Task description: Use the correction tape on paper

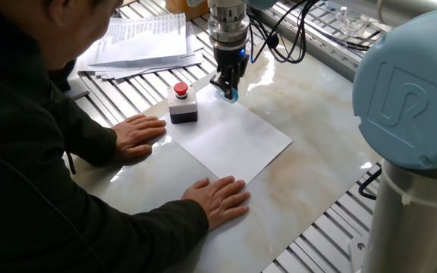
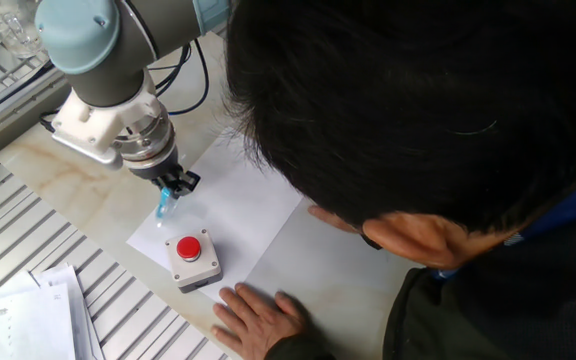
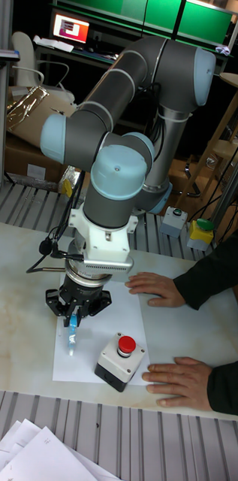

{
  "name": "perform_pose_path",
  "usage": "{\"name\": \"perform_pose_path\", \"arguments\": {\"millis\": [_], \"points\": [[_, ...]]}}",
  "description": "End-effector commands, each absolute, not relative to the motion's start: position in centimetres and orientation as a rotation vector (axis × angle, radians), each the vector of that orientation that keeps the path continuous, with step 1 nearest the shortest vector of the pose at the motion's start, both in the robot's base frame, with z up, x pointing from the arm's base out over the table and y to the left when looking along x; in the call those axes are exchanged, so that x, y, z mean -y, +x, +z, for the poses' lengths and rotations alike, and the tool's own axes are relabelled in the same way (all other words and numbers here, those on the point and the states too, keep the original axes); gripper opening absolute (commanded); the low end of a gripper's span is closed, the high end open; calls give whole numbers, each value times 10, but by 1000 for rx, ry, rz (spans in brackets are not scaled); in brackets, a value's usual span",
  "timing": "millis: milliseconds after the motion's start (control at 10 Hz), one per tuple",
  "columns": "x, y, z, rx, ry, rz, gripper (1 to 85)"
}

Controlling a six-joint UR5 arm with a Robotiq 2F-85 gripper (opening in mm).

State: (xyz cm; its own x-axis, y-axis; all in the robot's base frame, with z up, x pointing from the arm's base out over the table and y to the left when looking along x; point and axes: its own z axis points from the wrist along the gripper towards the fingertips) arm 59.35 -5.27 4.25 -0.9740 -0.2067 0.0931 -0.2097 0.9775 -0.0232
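Observation:
My gripper [image 1: 229, 89] [image 2: 171, 192] [image 3: 73, 319] is shut on the correction tape [image 1: 231, 95] [image 2: 163, 205] [image 3: 72, 334], a small light-blue dispenser that hangs tip-down. Its tip sits at or just above the far corner of the paper [image 1: 234, 140] [image 2: 233, 215] [image 3: 88, 361], a blank white sheet on the marble table; I cannot tell whether it touches. The person's two hands press on the sheet's near edge.
A grey box with a red button [image 1: 182, 105] [image 2: 191, 260] [image 3: 120, 362] stands on the paper beside the gripper. The person's hands [image 1: 139, 133] [image 1: 218, 199] rest along one edge of the sheet. A stack of printed pages [image 1: 143, 42] lies on the roller rails behind.

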Motion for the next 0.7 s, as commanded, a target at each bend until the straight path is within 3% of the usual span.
{"name": "perform_pose_path", "arguments": {"millis": [0,600], "points": [[48,606,39,3019,303,62,17],[74,562,57,2883,304,170,17]]}}
